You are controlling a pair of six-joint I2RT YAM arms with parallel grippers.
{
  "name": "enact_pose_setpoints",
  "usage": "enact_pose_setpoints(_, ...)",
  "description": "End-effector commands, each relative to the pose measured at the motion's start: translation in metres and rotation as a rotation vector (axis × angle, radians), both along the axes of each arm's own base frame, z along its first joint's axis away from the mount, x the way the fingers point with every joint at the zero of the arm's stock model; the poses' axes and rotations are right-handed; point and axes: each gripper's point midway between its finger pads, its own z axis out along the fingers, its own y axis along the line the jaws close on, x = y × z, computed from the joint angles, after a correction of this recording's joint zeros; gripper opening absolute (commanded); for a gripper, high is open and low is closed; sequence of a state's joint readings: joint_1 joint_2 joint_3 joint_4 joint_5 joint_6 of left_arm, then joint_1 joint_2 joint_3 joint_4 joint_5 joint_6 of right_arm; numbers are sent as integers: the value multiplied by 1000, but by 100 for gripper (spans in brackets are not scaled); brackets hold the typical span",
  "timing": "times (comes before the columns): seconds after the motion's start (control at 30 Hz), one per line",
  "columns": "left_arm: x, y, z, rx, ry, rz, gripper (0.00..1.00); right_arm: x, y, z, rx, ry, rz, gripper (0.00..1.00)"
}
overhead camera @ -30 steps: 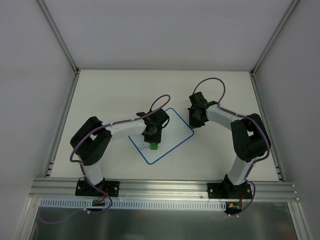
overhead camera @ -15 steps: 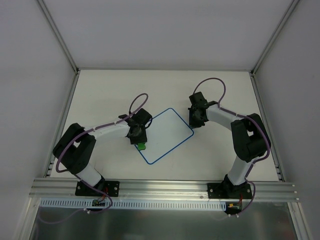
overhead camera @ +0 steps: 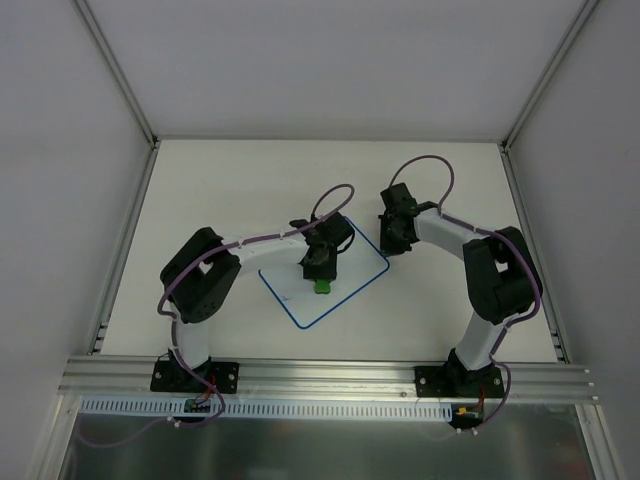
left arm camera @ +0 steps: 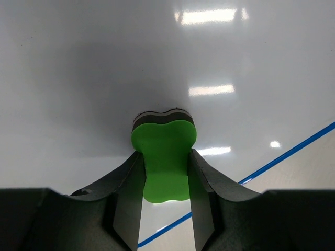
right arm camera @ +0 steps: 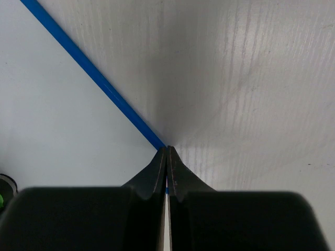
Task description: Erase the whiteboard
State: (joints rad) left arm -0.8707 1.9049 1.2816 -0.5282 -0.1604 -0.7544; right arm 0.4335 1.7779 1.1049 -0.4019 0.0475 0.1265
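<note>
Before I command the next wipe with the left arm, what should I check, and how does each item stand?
1. Grip: left gripper shut on the green eraser: ok.
2. Felt: the eraser's dark side faces the whiteboard: ok. Contact: cannot tell.
3. Hold-down: right gripper shut, tips at the blue rim: ok.
4. Clearance: the two arms are apart in the top view: ok.
5. Remaining marks: none near the eraser: ok. Elsewhere on the board: cannot tell.

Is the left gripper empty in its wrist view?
No, the left gripper is clamped on a green eraser, held just over the whiteboard.
</note>
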Motion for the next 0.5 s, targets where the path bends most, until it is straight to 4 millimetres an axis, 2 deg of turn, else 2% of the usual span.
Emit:
enact_pose_setpoints(0.0, -29, 30, -28, 74, 112, 42, 0, -17, -16, -9, -49, 62, -21, 0)
enact_pose_setpoints(0.07, -30, 47, -19, 67, 109, 100, 0, -17, -15, -9, -46, 64, -22, 0)
enact_pose_setpoints(0.1, -35, 69, -26, 98, 129, 139, 0, -16, -15, -9, -45, 62, -22, 0)
enact_pose_setpoints(0.17, -35, 90, -18, 96, 109, 184, 0, -16, -15, -9, -45, 62, -23, 0)
enact_pose_setpoints(0.2, -40, 113, -25, 121, 136, 230, 0, -16, -15, -9, -45, 61, -23, 0)
enact_pose_setpoints(0.27, -41, 131, -19, 112, 123, 263, 0, -15, -15, -8, -44, 61, -23, 0)
enact_pose_setpoints(0.3, -47, 145, -23, 135, 133, 278, 0, -14, -15, -7, -41, 57, -26, 0)
enact_pose_setpoints(0.33, -45, 154, -23, 134, 134, 295, 0, -14, -16, -8, -43, 58, -26, 0)
enact_pose_setpoints(0.47, -35, 153, -17, 130, 113, 244, 0, -12, -14, -9, -39, 62, -26, 0)
